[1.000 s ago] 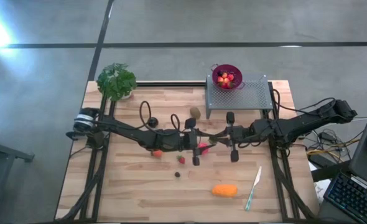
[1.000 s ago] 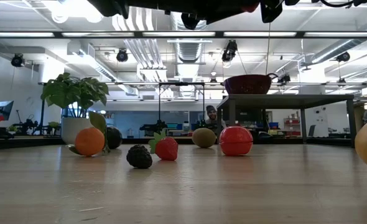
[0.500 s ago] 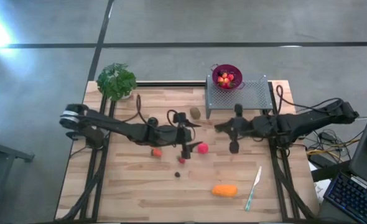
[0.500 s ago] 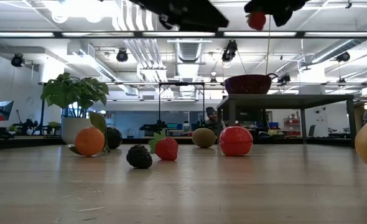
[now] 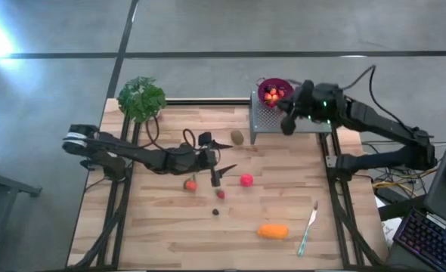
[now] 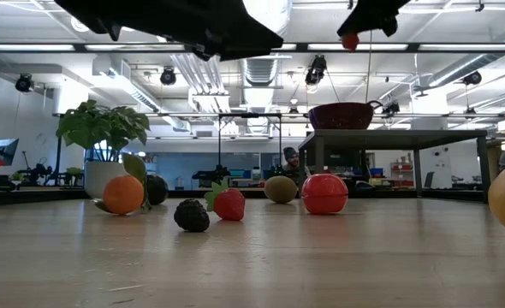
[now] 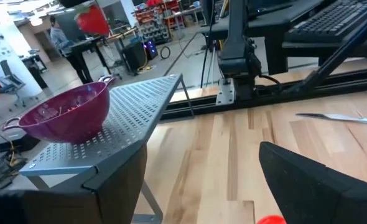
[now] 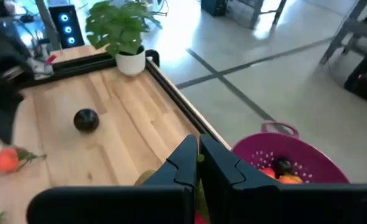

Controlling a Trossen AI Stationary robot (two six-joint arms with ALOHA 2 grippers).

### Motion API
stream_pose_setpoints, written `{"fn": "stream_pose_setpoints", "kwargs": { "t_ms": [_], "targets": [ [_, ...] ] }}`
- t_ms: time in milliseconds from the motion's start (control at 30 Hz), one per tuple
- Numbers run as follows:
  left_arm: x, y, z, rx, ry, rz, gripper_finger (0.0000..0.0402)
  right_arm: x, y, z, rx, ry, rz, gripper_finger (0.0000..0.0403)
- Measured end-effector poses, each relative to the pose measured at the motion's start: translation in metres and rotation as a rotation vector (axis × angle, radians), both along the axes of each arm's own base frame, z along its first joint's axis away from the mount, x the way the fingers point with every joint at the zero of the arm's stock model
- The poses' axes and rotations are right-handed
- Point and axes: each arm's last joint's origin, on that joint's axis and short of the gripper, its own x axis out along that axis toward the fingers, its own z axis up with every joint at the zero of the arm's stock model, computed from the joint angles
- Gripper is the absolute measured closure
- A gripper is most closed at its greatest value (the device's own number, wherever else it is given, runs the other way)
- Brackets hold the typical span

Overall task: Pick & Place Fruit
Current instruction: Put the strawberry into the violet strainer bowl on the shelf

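Observation:
My right gripper (image 5: 286,125) is shut on a red strawberry (image 6: 349,40), high over the near left part of the metal rack (image 5: 306,117), beside the magenta bowl (image 5: 276,92), which holds several fruit pieces. My left gripper (image 5: 223,159) stands open and level above the table's middle, with nothing between its fingers. Resting on the wood are a pink-red ball (image 5: 246,180), a strawberry (image 5: 221,194), a small orange piece (image 5: 190,184), a dark berry (image 5: 216,211), a kiwi (image 5: 237,137), a dark plum (image 8: 86,119) and an oblong orange piece (image 5: 273,231). My right gripper pinches the strawberry between its two fingers (image 8: 185,163). A green bit (image 8: 199,159) shows in the slit between them, and the red body (image 7: 91,18) hangs below. The fingers slant downward from the table's right side. The strawberry is lifted clear, high above the rack.
The rack stands at the far right with the bowl on its far left corner. A potted plant (image 5: 141,98) stands at the far left corner. A slim pale knife (image 5: 308,227) lies near the front right. A person (image 6: 293,159) shows far off in the room.
My right gripper has risen and swung from the table's middle toward the far edge and the bowl, tipping downward and carrying the strawberry with it. My left gripper has drawn back toward the table's left edge. The fruit on the table has stayed put.

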Motion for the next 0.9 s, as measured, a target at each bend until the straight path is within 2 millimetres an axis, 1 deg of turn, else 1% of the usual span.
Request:
{"fn": "stream_pose_setpoints", "kwargs": {
  "t_ms": [133,333,433,567,700,900],
  "targets": [
    [-0.002,0.000,-0.002,0.007,0.009,-0.001,0.0087,-0.001,-0.027,-0.003,0.041,0.027,-0.071,0.0394],
    [-0.002,0.000,-0.001,0.007,0.006,-0.001,0.0087,0.003,-0.064,-0.016,0.086,0.086,-0.180,0.0394],
    [-0.001,0.000,0.001,0.005,-0.001,0.000,0.0087,0.007,-0.082,-0.022,0.131,0.097,-0.189,0.0394],
    [0.000,0.000,0.006,0.000,-0.020,0.000,0.0087,0.014,-0.104,-0.026,0.183,0.105,-0.198,0.0394],
    [0.000,0.000,0.004,0.001,-0.010,0.000,0.0087,0.020,-0.123,-0.031,0.230,0.163,-0.226,0.0395],
    [-0.001,0.000,0.001,0.001,0.018,0.000,0.0087,0.020,-0.147,-0.038,0.264,0.214,-0.276,0.0395]
  ]
}}
